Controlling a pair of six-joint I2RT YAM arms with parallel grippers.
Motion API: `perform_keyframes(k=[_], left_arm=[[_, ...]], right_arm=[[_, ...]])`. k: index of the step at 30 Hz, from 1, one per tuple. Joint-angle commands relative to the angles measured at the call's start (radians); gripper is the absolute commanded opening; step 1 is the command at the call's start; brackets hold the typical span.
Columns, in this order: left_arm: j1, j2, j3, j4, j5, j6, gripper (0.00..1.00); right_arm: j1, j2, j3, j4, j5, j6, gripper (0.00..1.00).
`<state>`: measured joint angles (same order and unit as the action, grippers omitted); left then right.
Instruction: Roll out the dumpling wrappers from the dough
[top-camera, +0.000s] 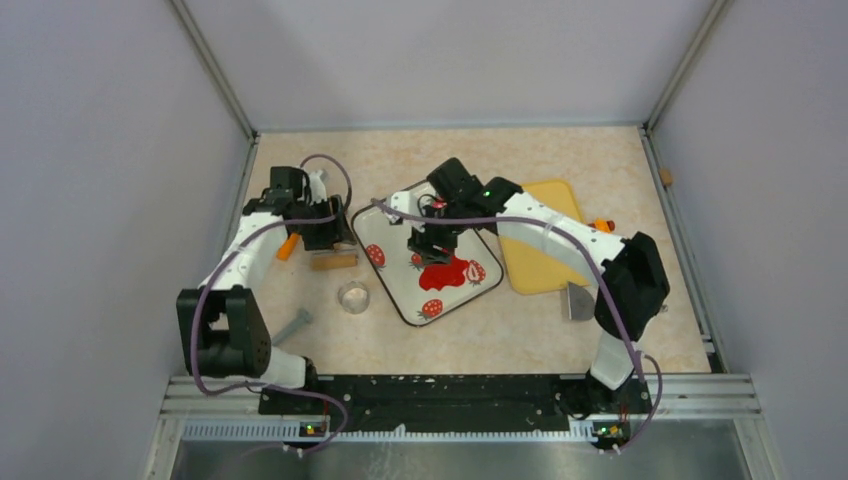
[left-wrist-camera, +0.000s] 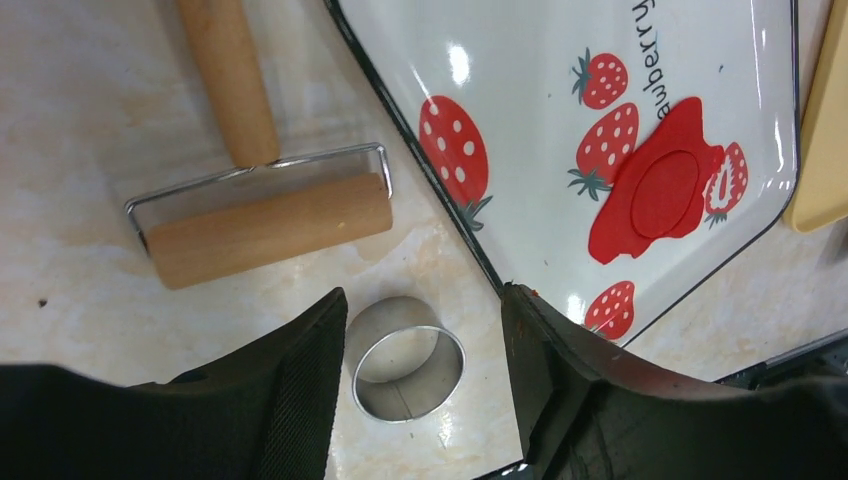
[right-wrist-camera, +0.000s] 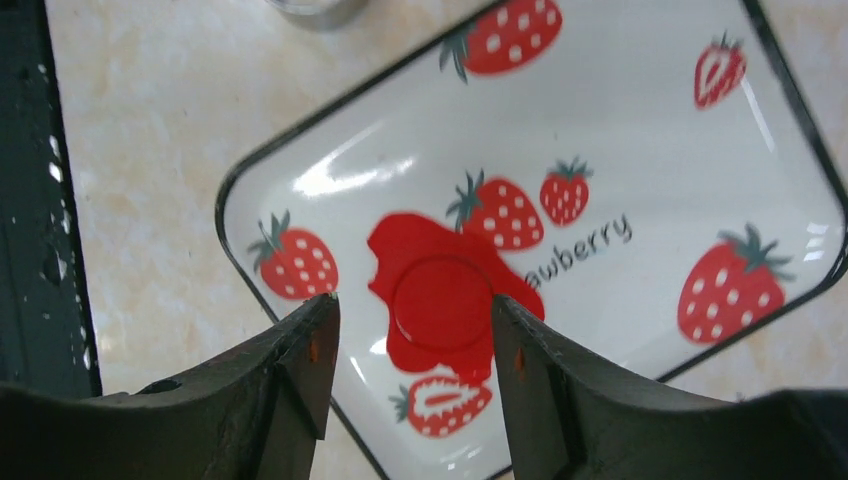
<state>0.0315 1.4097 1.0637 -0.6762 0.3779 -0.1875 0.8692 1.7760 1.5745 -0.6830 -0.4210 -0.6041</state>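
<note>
Wooden roller (left-wrist-camera: 265, 228): lay on the tabletop left of the tray, unheld.
Left pincer (left-wrist-camera: 422, 292): released, jaws apart, nothing between them; hovered over the bare tabletop between roller and tray.
Ring cutter (left-wrist-camera: 400, 402): stood on the tabletop just below that pincer, just beside the tray's edge.
Tray (right-wrist-camera: 640, 150): strawberry-printed, carried all the red material.
Dough (right-wrist-camera: 410, 240): flattened ragged sheet near the tray's near corner, partly covering printed strawberries.
Dumpling wrapper (right-wrist-camera: 442, 302): one neat disc outlined inside the sheet, not yet lifted out.
Right pincer (right-wrist-camera: 412, 300): released, jaws apart either side of the disc, above it; contact could not be confirmed.
Yellow board (top-camera: 545, 250): lay right of the tray.
Step judged: freeing the disc from its scrap.
Recommendation: descend level, take the ragged margin rather than the disc, close lightly, peel outward and low.
Risk judged: soft dough may stretch, tear or cling to the glossy tray, spoiling the circular edge.
</note>
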Motion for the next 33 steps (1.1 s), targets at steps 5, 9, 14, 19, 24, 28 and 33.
perform_keyframes(k=[5, 9, 14, 19, 24, 28, 33], left_arm=[[-0.096, 0.252, 0.242, -0.024, -0.103, -0.001, 0.57], [-0.107, 0.383, 0.345, -0.048, -0.209, -0.028, 0.55], [-0.107, 0.49, 0.419, -0.065, -0.229, -0.045, 0.55], [-0.108, 0.547, 0.436, -0.052, -0.195, -0.053, 0.53], [-0.112, 0.574, 0.424, -0.039, -0.162, -0.051, 0.5], [-0.116, 0.59, 0.432, -0.038, -0.161, -0.049, 0.46], [-0.116, 0.596, 0.435, -0.036, -0.149, -0.047, 0.43]], right_arm=[[-0.123, -0.059, -0.055, -0.079, -0.044, -0.16, 0.67], [-0.11, -0.019, -0.083, -0.06, -0.049, -0.282, 0.67], [-0.088, 0.117, -0.012, -0.061, 0.017, -0.32, 0.96], [-0.074, 0.224, 0.073, -0.033, 0.037, -0.31, 0.99], [-0.063, 0.302, 0.142, -0.064, 0.024, -0.337, 0.98], [-0.048, 0.354, 0.173, -0.116, 0.021, -0.365, 0.96], [-0.042, 0.385, 0.186, -0.163, 0.003, -0.365, 0.96]])
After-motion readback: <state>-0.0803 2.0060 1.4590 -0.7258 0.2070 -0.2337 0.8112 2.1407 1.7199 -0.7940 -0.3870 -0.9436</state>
